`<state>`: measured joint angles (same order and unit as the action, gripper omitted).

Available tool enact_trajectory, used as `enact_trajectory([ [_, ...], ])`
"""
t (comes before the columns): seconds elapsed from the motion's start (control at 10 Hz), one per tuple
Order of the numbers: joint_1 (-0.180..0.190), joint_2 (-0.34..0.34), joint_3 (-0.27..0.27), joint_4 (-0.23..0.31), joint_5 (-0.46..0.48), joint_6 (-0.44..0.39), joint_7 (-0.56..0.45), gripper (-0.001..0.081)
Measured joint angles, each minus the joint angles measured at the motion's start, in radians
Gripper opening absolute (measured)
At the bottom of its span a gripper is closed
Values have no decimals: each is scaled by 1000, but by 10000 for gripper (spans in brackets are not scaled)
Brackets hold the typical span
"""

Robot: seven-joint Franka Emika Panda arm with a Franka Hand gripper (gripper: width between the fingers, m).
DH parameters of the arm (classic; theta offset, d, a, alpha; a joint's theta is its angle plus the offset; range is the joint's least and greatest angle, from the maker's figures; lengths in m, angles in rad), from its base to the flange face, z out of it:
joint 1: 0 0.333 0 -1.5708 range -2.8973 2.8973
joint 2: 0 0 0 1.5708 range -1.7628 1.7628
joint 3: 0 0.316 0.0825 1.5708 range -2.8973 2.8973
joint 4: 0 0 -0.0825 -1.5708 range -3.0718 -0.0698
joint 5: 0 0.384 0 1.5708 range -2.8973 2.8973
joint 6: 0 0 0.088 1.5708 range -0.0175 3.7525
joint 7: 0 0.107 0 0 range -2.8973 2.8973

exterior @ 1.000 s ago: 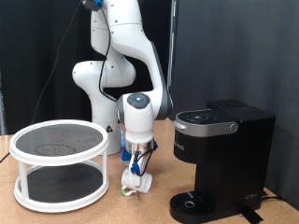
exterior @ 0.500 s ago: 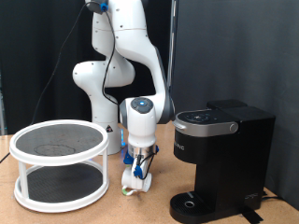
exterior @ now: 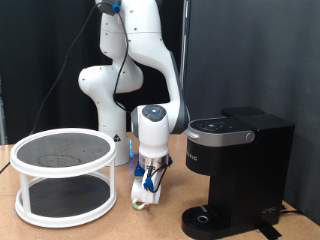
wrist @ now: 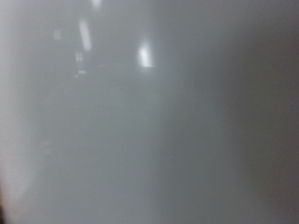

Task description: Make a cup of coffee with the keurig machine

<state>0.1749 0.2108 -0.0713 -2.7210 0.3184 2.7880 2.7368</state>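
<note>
The white cup (exterior: 147, 194) is low over the table between the round rack and the keurig machine (exterior: 240, 165), and it is on its side. My gripper (exterior: 149, 183) points down and is shut on the cup, with its blue-marked fingers at the cup's rim. The wrist view is filled by the cup's white surface (wrist: 140, 112), very close and blurred. The black keurig machine stands at the exterior view's right with its top lid closed. Nothing stands on its round drip base (exterior: 205, 217).
A white two-tier round rack (exterior: 65, 175) with dark mesh shelves stands at the exterior view's left. The arm's white base (exterior: 105, 100) is behind the cup. A black curtain hangs at the back.
The hand has shifted slightly towards the exterior view's right and the upper arm has leaned the same way. The cup has stayed under the fingers.
</note>
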Motion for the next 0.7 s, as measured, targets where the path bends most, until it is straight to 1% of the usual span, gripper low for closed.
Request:
enact_trajectory([
  [0.1,22,-1,-22,1,16,15,-5,575],
  [0.2,40,-3,-36,0,52,60,-22,575],
  [0.3,50,-8,-32,-5,120,119,-50,575],
  [0.4,50,-17,-11,-6,232,173,-85,575],
  [0.5,40,-32,34,-5,373,215,-125,576],
  [0.6,28,-50,79,-2,487,238,-150,576],
  [0.7,28,-70,90,0,515,239,-144,577],
])
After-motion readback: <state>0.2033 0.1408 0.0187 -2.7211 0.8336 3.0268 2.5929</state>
